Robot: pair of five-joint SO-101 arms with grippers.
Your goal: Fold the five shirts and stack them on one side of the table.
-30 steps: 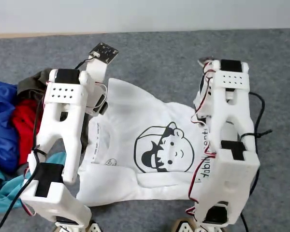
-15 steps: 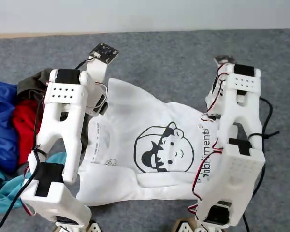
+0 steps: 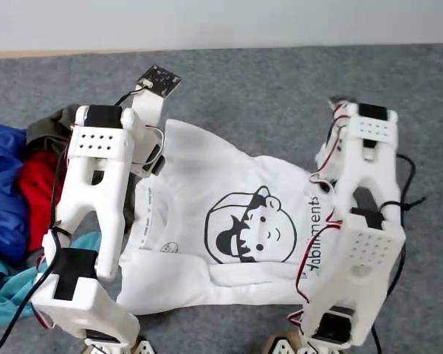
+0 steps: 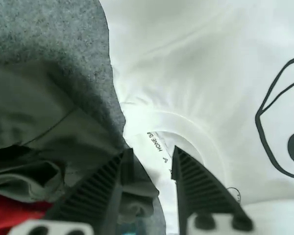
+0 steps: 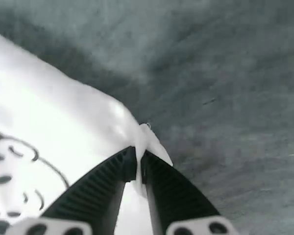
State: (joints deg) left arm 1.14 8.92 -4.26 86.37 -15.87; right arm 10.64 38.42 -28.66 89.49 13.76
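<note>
A white cotton shirt with a black cartoon-face print [image 3: 207, 177] lay spread, front up and somewhat rumpled, in the middle of the grey felt-like surface [image 3: 266, 88]. At its 9 o'clock side sat a loose heap of unfolded garments: a blue shirt [image 3: 4, 192] outermost, a red shirt [image 3: 37, 192] beside it, an olive-green shirt [image 3: 48, 129] toward 10 o'clock, and a teal shirt [image 3: 7, 295] down at 8 o'clock. The olive-green one touched the white shirt's edge.

The left arm [image 3: 96, 184], white plastic with black motors, stretched over the boundary between the heap and the white shirt, its wrist at the shirt's 10 o'clock corner. Its jaws stood apart. In the left wrist view one of them hung over the olive-green shirt [image 4: 39, 117] and the other over the neckline of the white shirt [image 4: 196, 63], with the sewn collar label showing in the gap between them. Whether they touched the cloth could not be told.

The right arm [image 3: 362, 221] reached along the shirt's 3 o'clock edge, beside the line of black lettering. Its jaws were together, clamped on a thin pinched ridge at the border of the white shirt [image 5: 63, 127], with bare grey surface [image 5: 225, 73] just past it.
</note>
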